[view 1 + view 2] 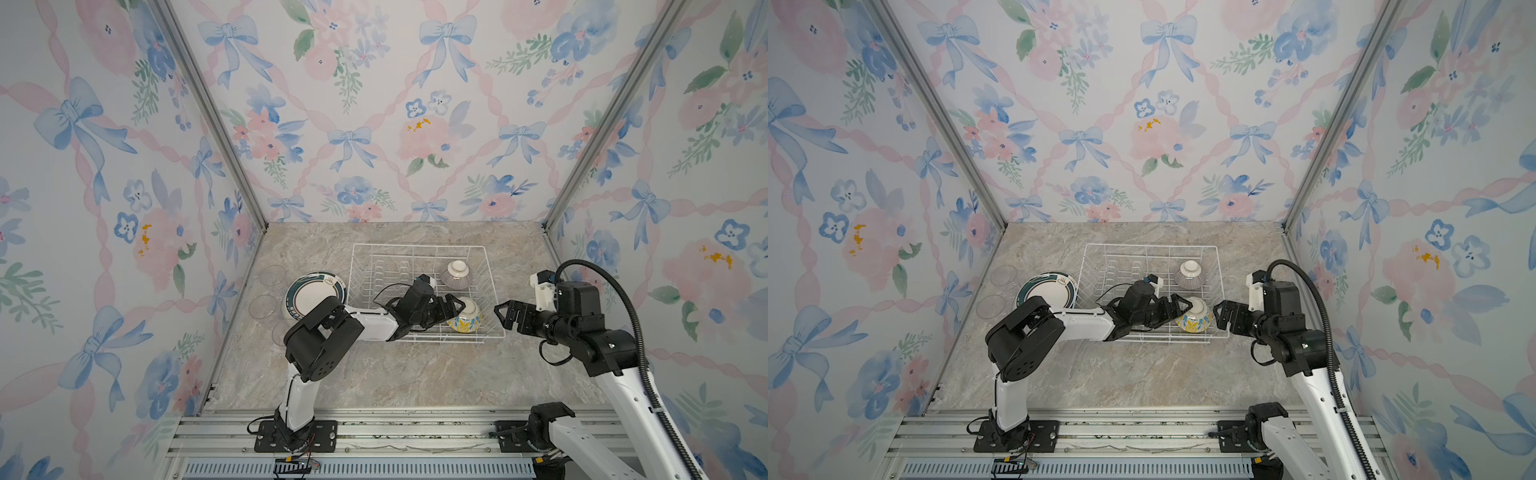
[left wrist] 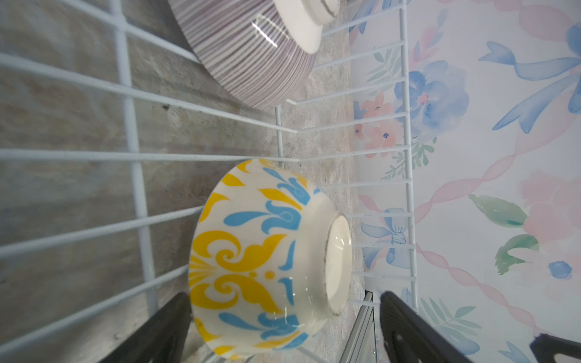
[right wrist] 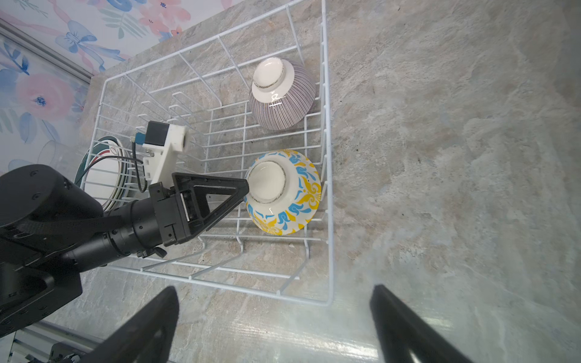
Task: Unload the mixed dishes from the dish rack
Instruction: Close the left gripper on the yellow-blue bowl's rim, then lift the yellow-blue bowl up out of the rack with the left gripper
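Observation:
The white wire dish rack (image 1: 415,246) (image 1: 1150,246) holds two upturned bowls. The purple-striped bowl (image 1: 455,276) (image 3: 283,97) sits toward the back right. The yellow-blue floral bowl (image 1: 467,320) (image 2: 257,251) (image 3: 283,191) sits at the front right. My left gripper (image 1: 457,309) (image 2: 284,295) reaches into the rack, open, with its fingers on either side of the floral bowl; a gap shows between one finger and the bowl's foot. My right gripper (image 1: 502,318) (image 3: 274,289) hovers open and empty just outside the rack's right front corner.
A stack of green-rimmed plates (image 1: 316,291) (image 1: 1048,289) lies on the marble table left of the rack. Clear glass cups (image 1: 272,274) (image 1: 988,306) stand further left by the wall. The metal rail (image 1: 374,428) runs along the front edge.

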Robot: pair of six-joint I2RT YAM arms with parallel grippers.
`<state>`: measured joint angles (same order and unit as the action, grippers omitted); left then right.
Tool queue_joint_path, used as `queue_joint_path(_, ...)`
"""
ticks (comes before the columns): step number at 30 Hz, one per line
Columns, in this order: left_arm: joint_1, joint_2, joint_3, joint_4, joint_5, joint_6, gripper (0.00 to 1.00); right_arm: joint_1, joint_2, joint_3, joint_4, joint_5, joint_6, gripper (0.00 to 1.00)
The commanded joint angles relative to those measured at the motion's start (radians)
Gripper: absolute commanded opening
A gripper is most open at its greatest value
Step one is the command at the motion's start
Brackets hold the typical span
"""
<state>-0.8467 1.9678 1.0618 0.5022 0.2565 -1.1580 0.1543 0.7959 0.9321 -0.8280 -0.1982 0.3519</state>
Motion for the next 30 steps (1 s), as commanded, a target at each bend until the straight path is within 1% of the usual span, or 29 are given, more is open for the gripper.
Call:
queue_joint_path(1,-0.01,-0.02,-0.017,0.129,0.032,-0.04,0.93,-0.012,-0.002,-0.015,-0.017,0.014,0.007,0.97)
queue_joint_path(6,-0.012,0.014,-0.042,0.253,0.052,-0.091,0.91,-0.013,-0.007,-0.015,-0.02,0.025,0.009,0.97)
queue_joint_path(13,-0.012,0.037,-0.043,0.339,0.062,-0.115,0.88,-0.013,-0.006,-0.015,-0.023,0.031,0.011,0.97)
queue_joint_path(18,-0.011,0.038,-0.036,0.354,0.057,-0.112,0.87,-0.013,-0.005,-0.019,-0.017,0.031,0.013,0.97)
queue_joint_path(26,-0.018,0.078,-0.001,0.353,0.076,-0.129,0.86,-0.015,0.005,-0.021,-0.011,0.036,0.01,0.97)
queue_joint_path(30,-0.019,0.087,0.017,0.353,0.077,-0.13,0.84,-0.017,0.009,-0.021,-0.009,0.037,0.009,0.97)
